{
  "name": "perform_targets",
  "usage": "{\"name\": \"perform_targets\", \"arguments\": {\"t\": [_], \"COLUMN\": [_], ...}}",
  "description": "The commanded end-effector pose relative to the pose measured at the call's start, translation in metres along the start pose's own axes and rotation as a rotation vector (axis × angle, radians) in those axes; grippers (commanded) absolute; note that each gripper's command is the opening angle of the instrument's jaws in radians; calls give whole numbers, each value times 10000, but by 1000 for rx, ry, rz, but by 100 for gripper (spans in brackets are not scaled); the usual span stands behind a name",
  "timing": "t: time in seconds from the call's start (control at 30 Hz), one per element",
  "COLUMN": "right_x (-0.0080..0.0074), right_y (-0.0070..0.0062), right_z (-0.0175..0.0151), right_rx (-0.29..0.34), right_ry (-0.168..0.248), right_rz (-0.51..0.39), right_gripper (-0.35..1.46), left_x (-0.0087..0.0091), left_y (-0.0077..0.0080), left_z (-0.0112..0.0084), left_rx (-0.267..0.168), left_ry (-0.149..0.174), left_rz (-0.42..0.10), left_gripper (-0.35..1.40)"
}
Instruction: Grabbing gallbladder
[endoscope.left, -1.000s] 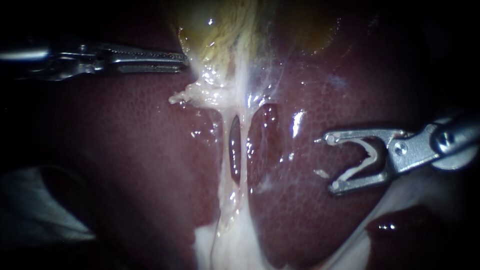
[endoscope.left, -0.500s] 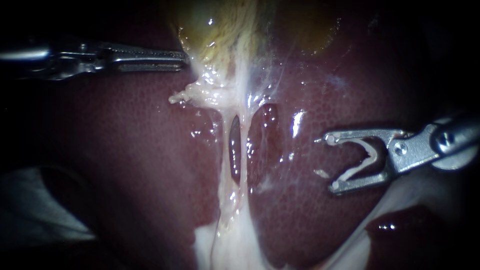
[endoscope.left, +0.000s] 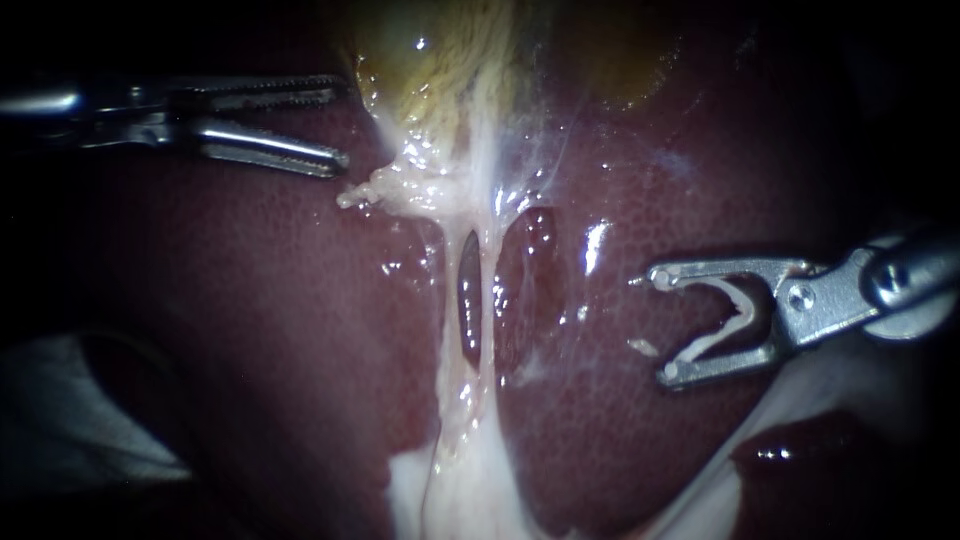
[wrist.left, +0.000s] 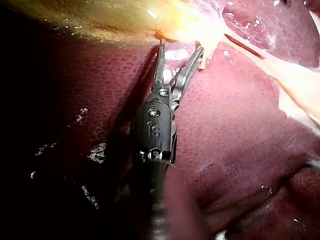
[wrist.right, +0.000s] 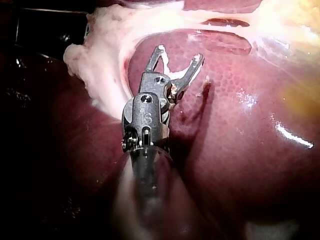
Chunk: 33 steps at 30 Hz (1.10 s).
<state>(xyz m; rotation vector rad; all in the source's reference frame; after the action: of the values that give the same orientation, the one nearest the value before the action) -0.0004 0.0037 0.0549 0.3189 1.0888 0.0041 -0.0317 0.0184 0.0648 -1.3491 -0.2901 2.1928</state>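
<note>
the liver (endoscope.left: 280, 320) fills nearly all i can see, dark red and wet. the gallbladder (endoscope.left: 440, 60) is the yellowish body bedded in it, and i place the rest from that. a pale band of tissue (endoscope.left: 470, 430) runs away from the gallbladder's near end across the liver, along the gallbladder's own long line. my left instrument (endoscope.left: 342, 122) lies just beside the gallbladder's edge, shaft crosswise to that line, jaws spread and empty, their mouth facing the gallbladder wall. my right instrument (endoscope.left: 660, 327) is well apart from the gallbladder, beyond the band, jaws also spread but holding an open white clip. smallest, a frayed white tag (endoscope.left: 365, 192) hangs off the gallbladder's near end, just beside the left instrument. i judge the grab is the left's: advance along its axis, then close.
</note>
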Motion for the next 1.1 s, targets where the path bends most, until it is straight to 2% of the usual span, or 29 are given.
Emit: {"name": "perform_targets", "arguments": {"t": [0.03, 0.3, 0.57, 0.8, 1.1], "right_x": [0, 0, 0, 0, 0], "right_y": [0, 0, 0, 0, -1], "right_z": [0, 0, 0, 0, 0], "right_rx": [0, 0, 0, 0, 0], "right_ry": [0, 0, 0, 0, 0], "right_rz": [0, 0, 0, 0, 0], "right_gripper": [50, 50, 50, 50, 50], "left_x": [1, 9, 3, -7, -17], "left_y": [2, 26, 46, 51, 46], "left_z": [-2, -7, 12, 36, 44], "left_rx": [-5, -46, -62, -62, -58], "left_ry": [4, 12, 14, 15, -3], "left_rz": [-1, -6, -10, -16, -21], "left_gripper": [57, 54, 49, 49, 46]}}
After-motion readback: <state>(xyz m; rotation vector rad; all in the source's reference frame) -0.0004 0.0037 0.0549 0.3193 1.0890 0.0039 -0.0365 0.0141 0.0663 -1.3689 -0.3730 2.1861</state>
